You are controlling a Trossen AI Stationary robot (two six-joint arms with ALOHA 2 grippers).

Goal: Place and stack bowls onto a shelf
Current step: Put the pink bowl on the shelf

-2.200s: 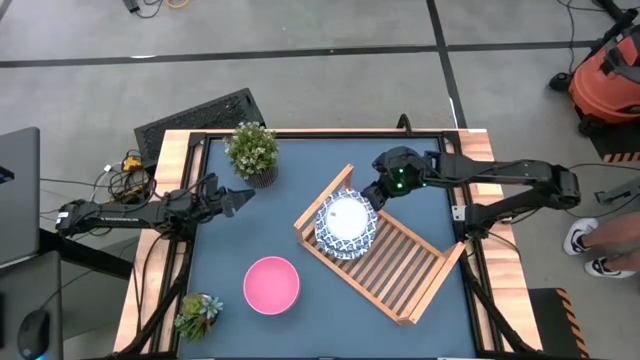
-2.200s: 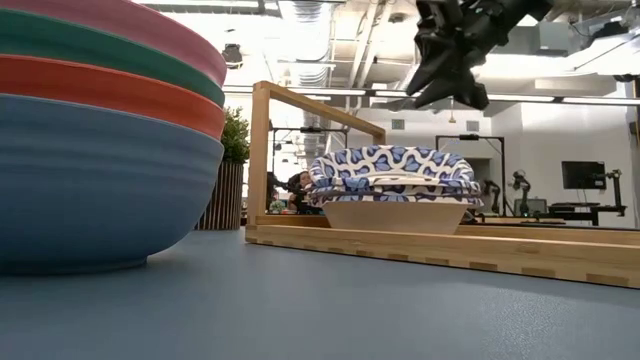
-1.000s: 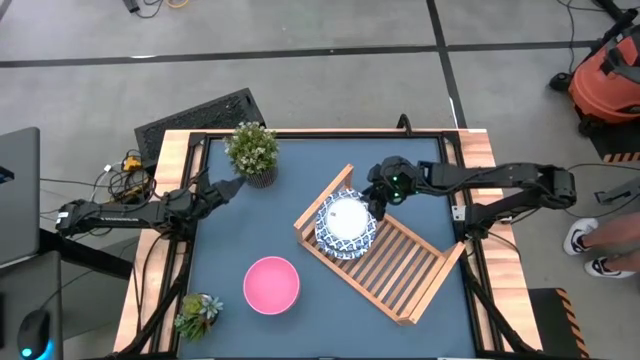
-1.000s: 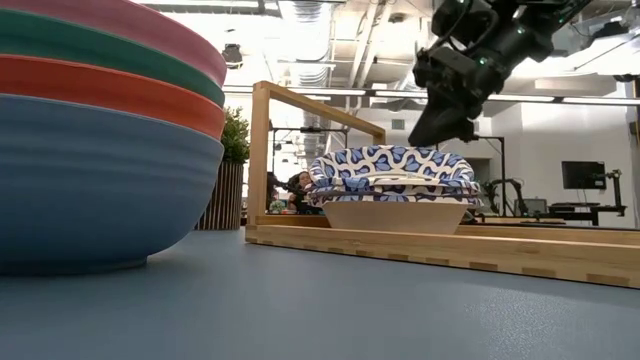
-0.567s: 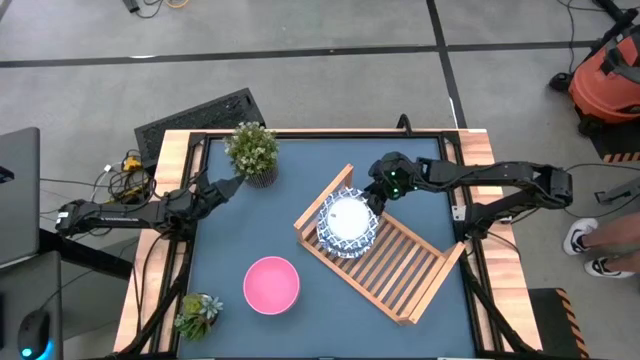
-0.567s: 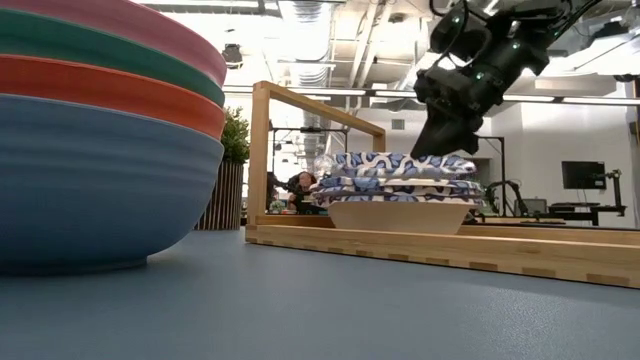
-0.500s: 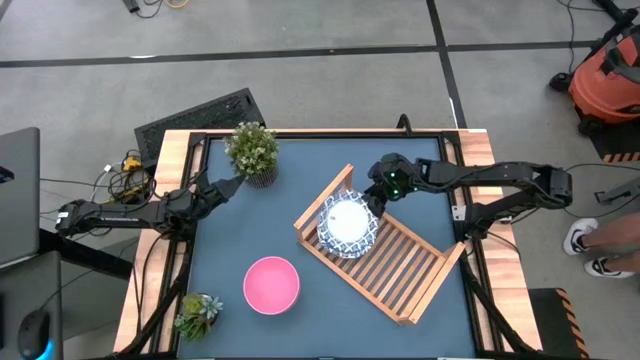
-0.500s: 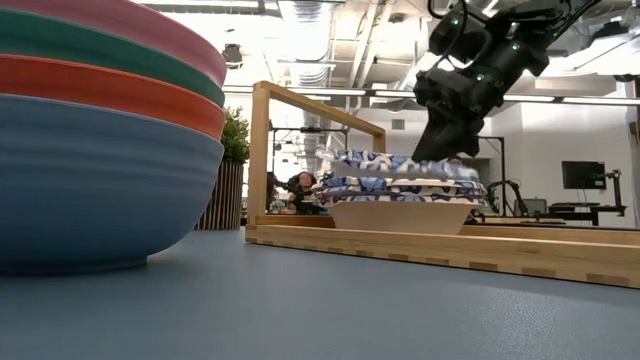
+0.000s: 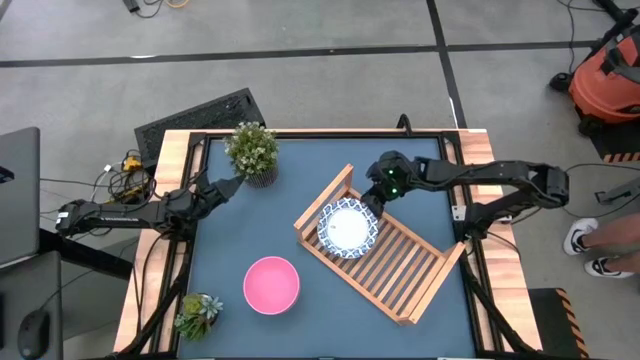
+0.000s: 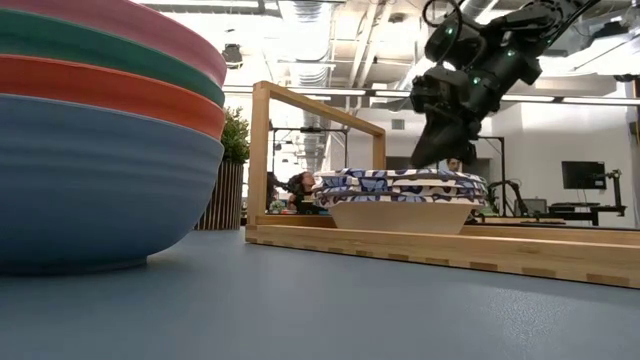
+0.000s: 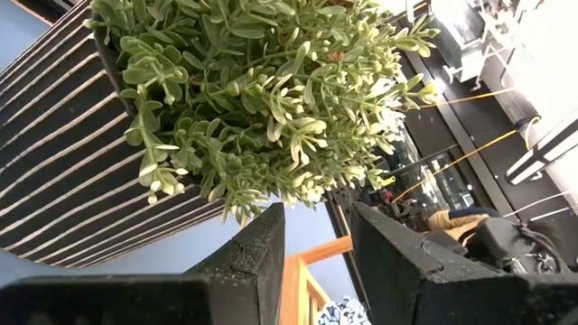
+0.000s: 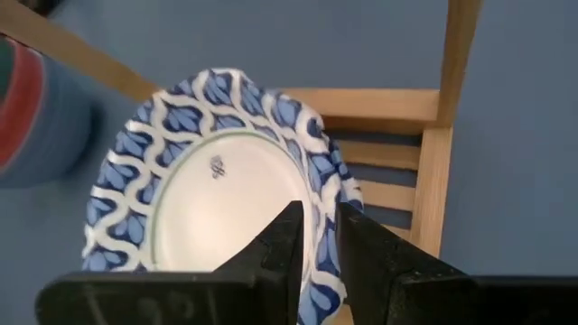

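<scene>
Two potted plants stand on the left of the table: a larger one at the far side and a small one at the near corner. The left gripper waits just beside the larger plant, its fingers parted with nothing between them. One stack of four bowls — pink, green, red and light blue from the top down — sits near the front, showing from above as a single pink round. One shelf lies aslant right of centre, carrying the blue-patterned bowls at its left end, nested level. The right gripper pinches the rim of the top patterned bowl. A second ago that bowl sat proud of the pile — now it has settled lower and the gripper's fingers have narrowed.
</scene>
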